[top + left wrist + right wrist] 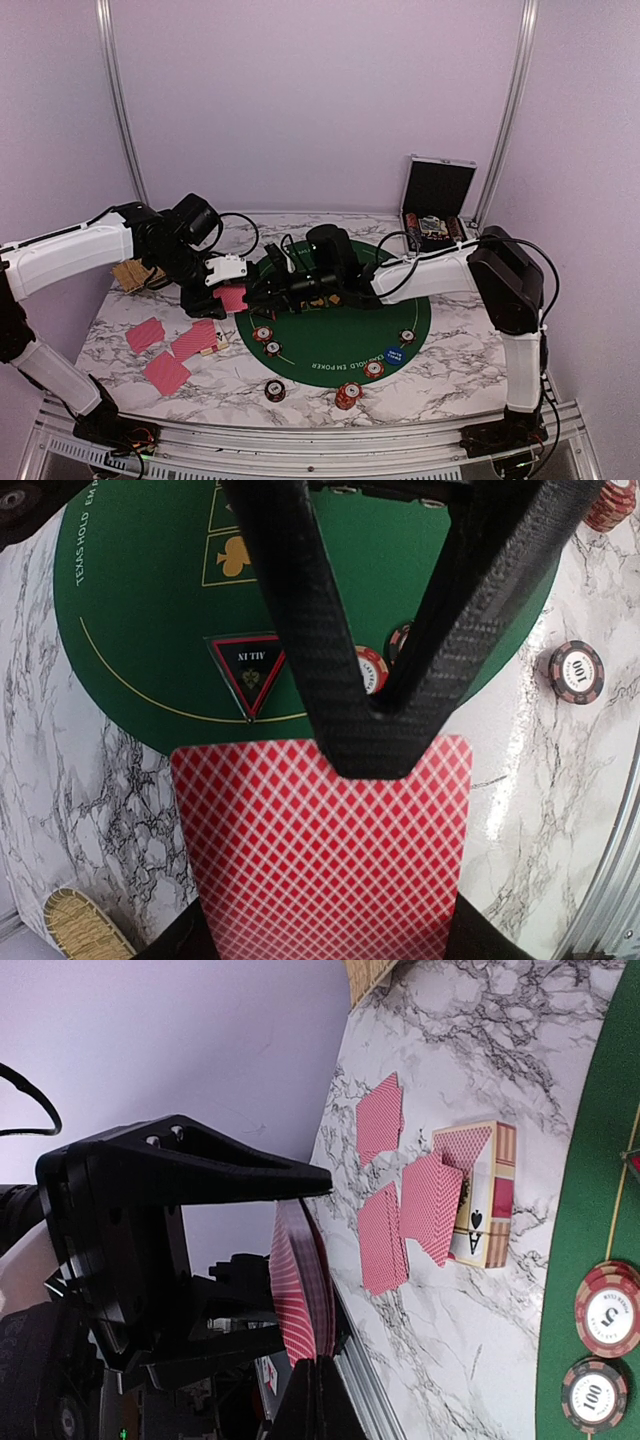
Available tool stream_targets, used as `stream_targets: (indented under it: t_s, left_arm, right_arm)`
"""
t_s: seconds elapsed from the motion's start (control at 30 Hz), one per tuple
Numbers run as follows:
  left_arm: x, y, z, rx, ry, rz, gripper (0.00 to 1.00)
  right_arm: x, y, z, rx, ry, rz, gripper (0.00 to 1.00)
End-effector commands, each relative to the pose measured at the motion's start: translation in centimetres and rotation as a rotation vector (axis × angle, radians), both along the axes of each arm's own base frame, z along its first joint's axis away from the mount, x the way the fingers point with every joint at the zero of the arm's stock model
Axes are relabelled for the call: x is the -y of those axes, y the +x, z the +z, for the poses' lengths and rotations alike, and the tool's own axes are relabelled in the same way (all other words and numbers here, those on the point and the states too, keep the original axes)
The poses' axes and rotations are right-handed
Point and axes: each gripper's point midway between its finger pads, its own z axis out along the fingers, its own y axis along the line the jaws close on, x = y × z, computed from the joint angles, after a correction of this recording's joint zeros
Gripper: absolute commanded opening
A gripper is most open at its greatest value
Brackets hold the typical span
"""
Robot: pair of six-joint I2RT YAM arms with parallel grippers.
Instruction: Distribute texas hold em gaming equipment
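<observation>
My left gripper (325, 945) is shut on a deck of red-backed playing cards (320, 850), held above the table's left side (232, 297). My right gripper (385, 750) reaches across from the right and is shut on the far edge of the deck's top card. In the right wrist view the deck (300, 1280) shows edge-on, running into my closed right gripper (322, 1380). Three small piles of dealt cards (145, 334) (193, 340) (166, 373) lie face down at the left. Striped chips (262, 334) (348, 395) and a blue disc (396, 355) sit around the green mat (340, 330). A black triangular marker (250, 670) lies on the mat.
The open silver case (435, 200) stands at the back right. A straw basket (130, 275) sits at the far left behind my left arm. A card box (487, 1190) lies beside the dealt piles. More chips (608, 1310) (575, 672) rest near the mat's edge.
</observation>
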Motion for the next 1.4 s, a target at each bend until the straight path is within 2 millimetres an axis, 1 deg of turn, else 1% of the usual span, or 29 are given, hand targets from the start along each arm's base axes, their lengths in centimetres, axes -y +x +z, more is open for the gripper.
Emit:
stream_targets:
  t_s: [0.0, 0.2, 0.33, 0.47, 0.57, 0.73, 0.8, 0.9, 0.97, 1.07, 1.1, 1.17, 1.2, 1.37]
  left_arm:
    - [-1.0, -0.4, -1.0, -0.028, 0.049, 0.011, 0.5]
    - [-1.3, -0.6, -1.4, -0.033, 0.064, 0.01, 0.5]
    - [-1.9, -0.8, -1.7, -0.037, 0.074, 0.014, 0.5]
    - [-2.4, -0.9, -1.9, -0.042, 0.079, 0.025, 0.5]
    - [-2.6, -0.9, -1.9, -0.046, 0.082, 0.032, 0.5]
    - [-3.0, -0.8, -2.1, -0.053, 0.088, 0.043, 0.5]
    - [-3.1, -0.9, -2.1, -0.059, 0.088, 0.042, 0.5]
    - [-3.0, -1.0, -1.9, -0.062, 0.08, 0.043, 0.5]
    - [-2.9, -1.0, -1.6, -0.063, 0.073, 0.045, 0.5]
    - [-2.7, -0.8, -1.3, -0.061, 0.065, 0.046, 0.49]
    - [-2.7, -0.8, -1.2, -0.061, 0.062, 0.047, 0.49]
    - [-2.5, -0.8, -1.1, -0.064, 0.055, 0.051, 0.49]
    - [-2.4, -0.8, -1.1, -0.066, 0.052, 0.052, 0.49]
    - [-2.2, -0.9, -1.1, -0.078, 0.044, 0.049, 0.49]
  right_arm:
    - [1.4, 0.8, 2.9, 0.016, 0.062, -0.019, 0.0]
    - [3.0, 1.7, 2.9, 0.015, 0.059, -0.04, 0.0]
    - [4.6, 2.8, 2.2, 0.011, 0.042, -0.063, 0.0]
    - [6.5, 4.4, 1.6, -0.001, 0.034, -0.089, 0.0]
    - [7.5, 5.6, 1.2, -0.002, 0.024, -0.104, 0.0]
    - [8.6, 7.9, 0.1, -0.011, -0.006, -0.13, 0.0]
    - [8.8, 9.1, -0.8, -0.014, -0.024, -0.141, 0.0]
    - [8.6, 10.9, -2.4, -0.022, -0.046, -0.152, 0.0]
    - [8.0, 11.9, -4.0, -0.034, -0.071, -0.149, 0.0]
    - [7.0, 13.3, -5.8, -0.05, -0.083, -0.148, 0.0]
    - [6.6, 13.7, -6.8, -0.062, -0.089, -0.148, 0.0]
    - [5.9, 14.7, -7.2, -0.063, -0.08, -0.15, 0.0]
    - [5.5, 15.0, -7.7, -0.07, -0.081, -0.149, 0.0]
    - [4.5, 16.6, -9.1, -0.084, -0.077, -0.165, 0.0]
